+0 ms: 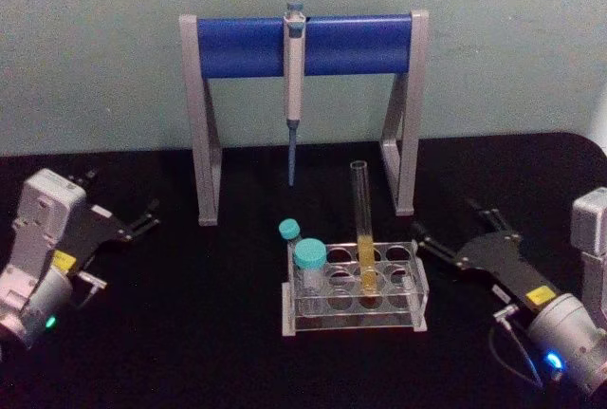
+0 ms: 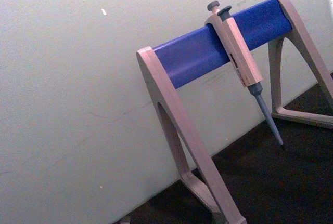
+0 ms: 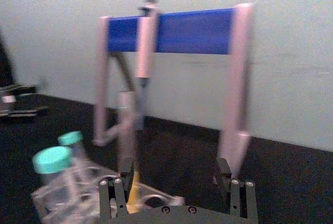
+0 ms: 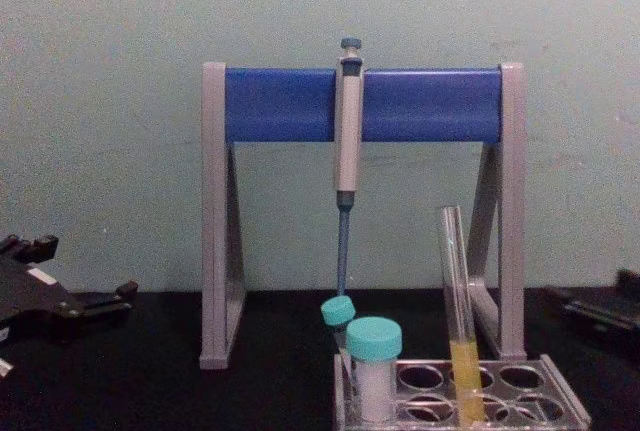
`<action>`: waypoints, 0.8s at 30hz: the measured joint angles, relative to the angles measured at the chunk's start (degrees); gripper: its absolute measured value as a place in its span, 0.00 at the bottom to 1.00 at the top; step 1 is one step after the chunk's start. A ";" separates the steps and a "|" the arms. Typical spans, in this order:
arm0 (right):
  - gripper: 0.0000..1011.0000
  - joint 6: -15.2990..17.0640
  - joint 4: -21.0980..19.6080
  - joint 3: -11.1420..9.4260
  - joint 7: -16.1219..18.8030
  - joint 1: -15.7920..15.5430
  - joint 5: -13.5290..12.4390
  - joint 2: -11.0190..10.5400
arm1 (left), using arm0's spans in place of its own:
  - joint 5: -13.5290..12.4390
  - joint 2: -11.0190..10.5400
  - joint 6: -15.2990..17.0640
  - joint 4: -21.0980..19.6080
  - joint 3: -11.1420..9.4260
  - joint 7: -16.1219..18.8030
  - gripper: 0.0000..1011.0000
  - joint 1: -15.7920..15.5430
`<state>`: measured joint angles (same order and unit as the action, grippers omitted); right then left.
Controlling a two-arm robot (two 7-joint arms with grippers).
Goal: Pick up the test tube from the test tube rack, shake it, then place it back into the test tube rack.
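- At rack centre: test tube [image 1: 362, 229] stands upright in test tube rack [image 1: 417, 288], yellow liquid low, teal-capped vials [image 1: 310, 267] just left of it.
- Right gripper [image 1: 438, 234] just right of rack, fingers apart, nothing held.
- Left gripper [image 1: 144, 219] well left of rack, idle; fingers apart, empty.
- Risk: tube capless, so hard shake spills; off-centre grab knocks vials/rack.

No words, numbers or brand names can be read anywhere. Small yellow stickers sit on both arms, one on the left arm [image 1: 63, 259] and one on the right arm [image 1: 536, 295], but their print is too small to make out.
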<state>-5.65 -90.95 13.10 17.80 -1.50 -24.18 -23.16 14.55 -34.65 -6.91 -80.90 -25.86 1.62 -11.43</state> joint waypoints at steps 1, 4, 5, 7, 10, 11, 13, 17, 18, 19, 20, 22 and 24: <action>0.99 -0.22 -0.02 -0.35 -0.79 -0.26 0.44 0.23 | 0.00 0.00 0.00 0.00 0.00 0.00 1.00 0.00; 0.99 -0.82 0.21 -1.60 -3.85 -0.96 2.32 1.26 | 0.00 0.00 0.00 0.00 0.00 0.00 1.00 -0.01; 0.99 -0.85 0.40 -1.83 -4.40 -1.05 2.76 1.50 | 0.00 0.00 0.00 0.00 0.00 0.00 1.00 0.00; 0.99 -0.86 1.02 -2.25 -5.81 -1.21 3.94 2.06 | 0.00 0.00 0.00 0.00 0.00 0.00 1.00 0.00; 0.99 -0.71 2.13 -2.43 -6.97 -1.23 5.49 2.62 | 0.00 0.00 0.00 0.00 0.00 0.00 1.00 0.00; 0.99 -0.64 2.42 -2.44 -7.25 -1.22 5.91 2.76 | 0.00 0.00 0.00 0.00 0.00 0.00 1.00 0.00; 0.99 -0.32 3.29 -2.44 -7.92 -1.14 7.11 3.16 | 0.00 0.00 0.00 0.00 0.00 0.00 1.00 0.00; 0.99 0.46 4.75 -2.30 -8.54 -0.83 8.79 3.68 | 0.00 0.00 0.00 0.00 0.00 0.00 1.00 0.00; 0.99 0.63 5.00 -2.26 -8.64 -0.77 9.13 3.77 | 0.00 0.00 0.00 0.00 0.00 0.00 1.00 0.00; 0.99 0.80 5.22 -2.24 -8.71 -0.70 9.45 3.86 | 0.00 0.00 0.00 0.00 0.00 0.00 1.00 0.00; 0.99 1.09 5.76 -2.15 -8.73 -0.57 9.94 4.06 | 0.00 0.00 0.00 0.00 0.00 0.00 1.00 0.00; 0.99 1.36 6.25 -2.08 -8.67 -0.44 10.27 4.26 | 0.00 0.00 0.00 0.00 0.00 0.00 1.00 0.00; 0.99 1.67 6.87 -2.01 -8.44 -0.26 10.62 4.58 | 0.00 0.00 0.00 0.00 0.00 0.00 1.00 0.00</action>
<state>-3.98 -84.08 11.09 9.37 -1.76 -13.56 -18.59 14.55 -34.65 -6.91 -80.90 -25.86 1.62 -11.43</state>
